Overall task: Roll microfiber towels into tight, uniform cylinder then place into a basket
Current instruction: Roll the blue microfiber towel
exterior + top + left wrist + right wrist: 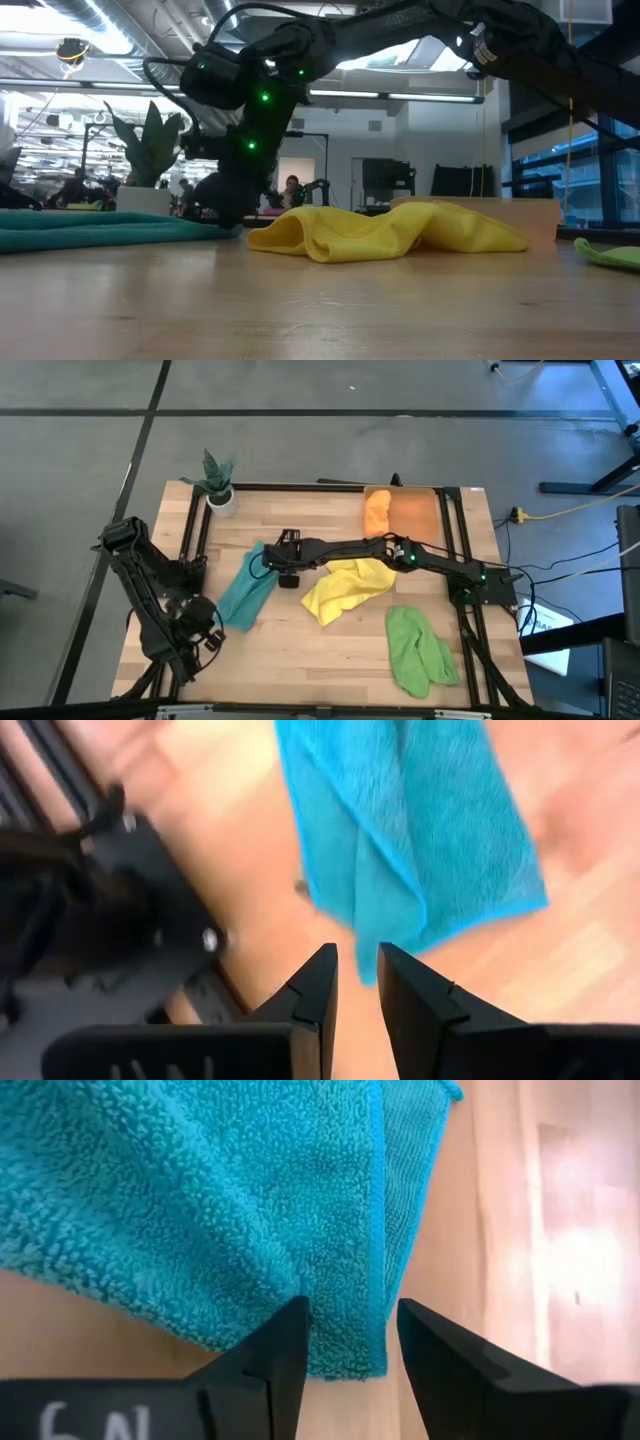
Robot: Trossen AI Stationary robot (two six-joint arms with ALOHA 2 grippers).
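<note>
The table (pixel 330 650) holds four towels. The orange towel (pixel 376 510) lies in the basket (pixel 415 515); the yellow towel (pixel 345 588) and green towel (pixel 415 650) lie loose, right of the teal towel (pixel 245 592). Rolling the teal towel seems not yet begun. The right gripper (pixel 350 1342) stands at its edge, jaws apart, empty. The left gripper (pixel 357 982), narrowly parted, hangs just beside its near end. Next: pinch an edge cleanly.

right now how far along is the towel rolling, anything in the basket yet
One orange towel already sits in the basket. In hand: the right gripper, open, is at the edge of the flat teal towel; the left gripper, empty, is near its other end. Left: teal, yellow towel and green towel all lie unrolled.
</note>
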